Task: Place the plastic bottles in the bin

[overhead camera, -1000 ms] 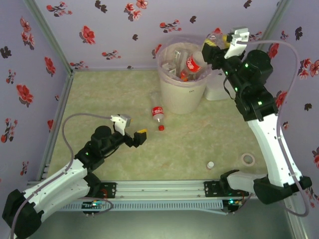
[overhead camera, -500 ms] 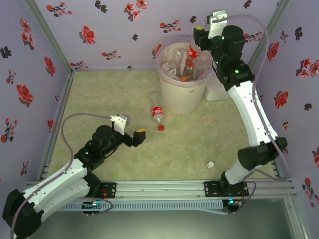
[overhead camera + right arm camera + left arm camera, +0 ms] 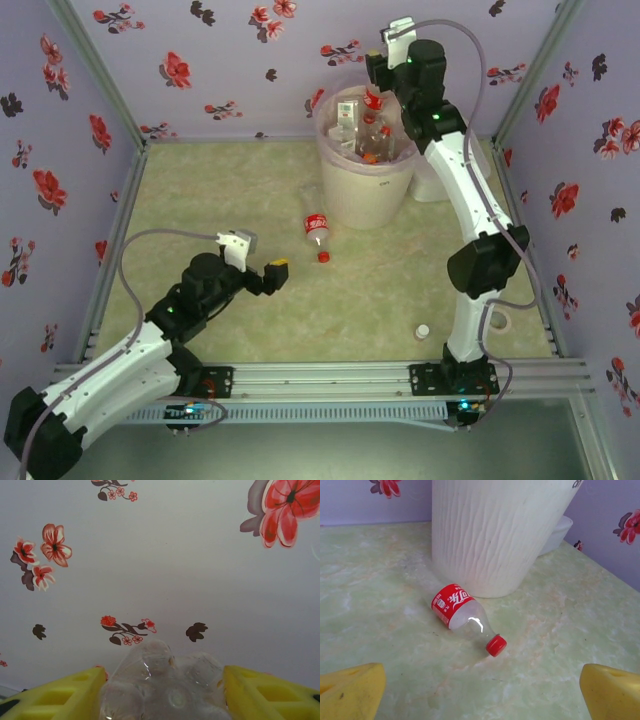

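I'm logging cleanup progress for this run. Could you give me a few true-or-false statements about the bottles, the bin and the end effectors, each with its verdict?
1. A red-capped bottle lies on its side on the table beside the bin. True.
2. The left end effector is shut on that bottle. False: it is open and apart from it.
3. The right end effector holds a clear bottle between its yellow fingers. True.
4. The bin has no bottles in it. False: several bottles lie inside.
5. The lying bottle's cap points toward the bin. False: it points away, toward the front edge of the table.
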{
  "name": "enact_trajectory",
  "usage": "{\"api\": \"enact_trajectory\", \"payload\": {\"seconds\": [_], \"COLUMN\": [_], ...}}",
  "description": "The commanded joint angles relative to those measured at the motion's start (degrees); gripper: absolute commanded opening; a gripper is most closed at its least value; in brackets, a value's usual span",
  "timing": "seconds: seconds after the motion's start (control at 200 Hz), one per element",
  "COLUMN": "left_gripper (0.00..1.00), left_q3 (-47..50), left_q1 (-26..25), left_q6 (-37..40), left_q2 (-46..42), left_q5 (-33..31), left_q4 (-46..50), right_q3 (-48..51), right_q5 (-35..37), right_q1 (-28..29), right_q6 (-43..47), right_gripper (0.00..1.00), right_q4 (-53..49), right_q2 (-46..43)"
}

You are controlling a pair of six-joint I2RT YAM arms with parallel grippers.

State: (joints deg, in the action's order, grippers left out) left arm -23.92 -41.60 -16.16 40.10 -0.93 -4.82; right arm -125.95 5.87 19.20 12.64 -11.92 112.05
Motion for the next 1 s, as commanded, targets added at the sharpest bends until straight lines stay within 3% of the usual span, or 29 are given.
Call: {"api": "enact_trajectory", "payload": {"seconds": [0.0, 0.29, 0.455, 0.645, 0.995], "left_gripper": [1.0, 1.0, 1.0, 1.0, 1.0], "left_q3": [-0.5, -0.7, -0.7, -1.1, -0.8], "left_q1": [0.6, 1.1, 1.2, 1.3, 1.4], "left_q6": [-0.4, -0.5, -0.8, -0.6, -1.1], "left_q2": [-0.8, -0.4, -0.1, 1.5, 1.5], "left_q5": [-1.5, -1.5, -1.5, -1.4, -1.4], "left_q4": [0.4, 0.3, -0.1, -1.2, -0.8], "right_q3": [-2.6, -14.6, -14.6, -13.6, -0.9], "right_q5": [-1.4, -11.3, -11.9, -2.7, -5.6], "right_q1": [-1.2, -1.9, -1.6, 1.4, 1.7], "right_q6": [0.1, -6.0, -6.6, 1.5, -4.7], "right_gripper": [0.0, 0.0, 0.0, 0.0, 0.0], "right_q4": [-10.4, -29.1, -29.9, -33.1, -27.0], "right_q2": [3.3, 10.0, 8.8, 12.2, 13.8]}}
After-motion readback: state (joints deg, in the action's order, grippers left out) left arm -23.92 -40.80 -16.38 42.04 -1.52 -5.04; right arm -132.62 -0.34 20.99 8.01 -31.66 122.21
